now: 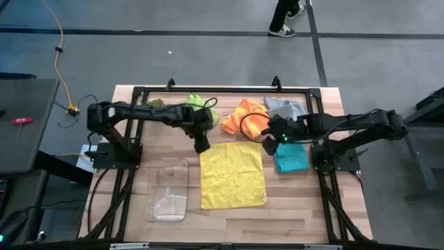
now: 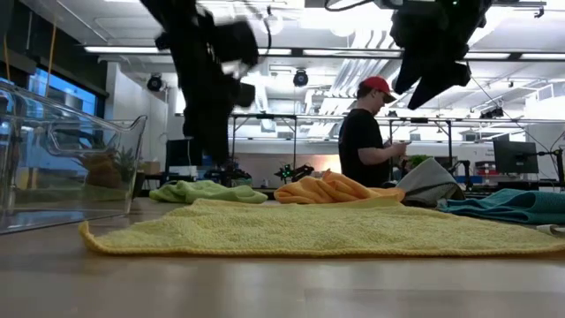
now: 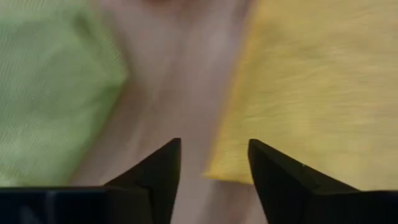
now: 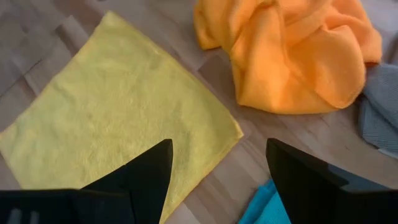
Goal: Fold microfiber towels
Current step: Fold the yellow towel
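Spread flat on the wooden table (image 1: 291, 208), the yellow towel (image 1: 232, 175) is the landmark. Left gripper (image 1: 202, 146) hovers over its far left corner, jaws apart and empty. Right gripper (image 1: 268, 146) hovers over its far right corner, jaws wide apart. Beyond it lie the lime green towel (image 1: 199, 103), orange towel (image 1: 245, 116) and grey towel (image 1: 286, 107); the teal towel (image 1: 291, 158) lies just beside it.

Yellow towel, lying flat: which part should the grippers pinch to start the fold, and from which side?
Likely its two far corners. The yellow towel lies spread flat, so only edges and corners give the fingers something to pinch. The open left gripper hovers by one far corner and the open right gripper by the other, so each should come straight down from above.
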Controlling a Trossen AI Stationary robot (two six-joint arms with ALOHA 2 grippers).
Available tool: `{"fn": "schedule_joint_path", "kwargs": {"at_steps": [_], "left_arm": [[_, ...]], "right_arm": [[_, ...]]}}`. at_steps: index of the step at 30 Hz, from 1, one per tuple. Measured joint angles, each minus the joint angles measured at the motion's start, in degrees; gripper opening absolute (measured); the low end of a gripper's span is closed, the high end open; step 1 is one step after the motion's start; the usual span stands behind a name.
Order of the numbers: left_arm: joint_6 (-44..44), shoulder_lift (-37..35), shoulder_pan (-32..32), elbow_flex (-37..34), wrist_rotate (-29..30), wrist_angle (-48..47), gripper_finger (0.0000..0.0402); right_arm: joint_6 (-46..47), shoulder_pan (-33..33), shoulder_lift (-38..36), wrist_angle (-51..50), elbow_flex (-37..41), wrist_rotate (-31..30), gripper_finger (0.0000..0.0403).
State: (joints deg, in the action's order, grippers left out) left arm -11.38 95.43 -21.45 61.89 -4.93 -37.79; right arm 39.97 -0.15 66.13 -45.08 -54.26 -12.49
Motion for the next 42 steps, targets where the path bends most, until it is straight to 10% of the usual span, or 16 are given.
{"fn": "schedule_joint_path", "kwargs": {"at_steps": [30,42], "left_arm": [[-9.71,10.36,0.57,-0.33,-9.96,-0.65,0.0207],[-7.94,7.47,0.74,-0.49,-6.40,-2.47,0.0017]], "right_arm": [[-2.58,-1.39,0.09,0.81,0.00,-2.10,0.0252],[0.39,-5.13,2.30,-1.92,1.09,5.70,0.0252]]}}
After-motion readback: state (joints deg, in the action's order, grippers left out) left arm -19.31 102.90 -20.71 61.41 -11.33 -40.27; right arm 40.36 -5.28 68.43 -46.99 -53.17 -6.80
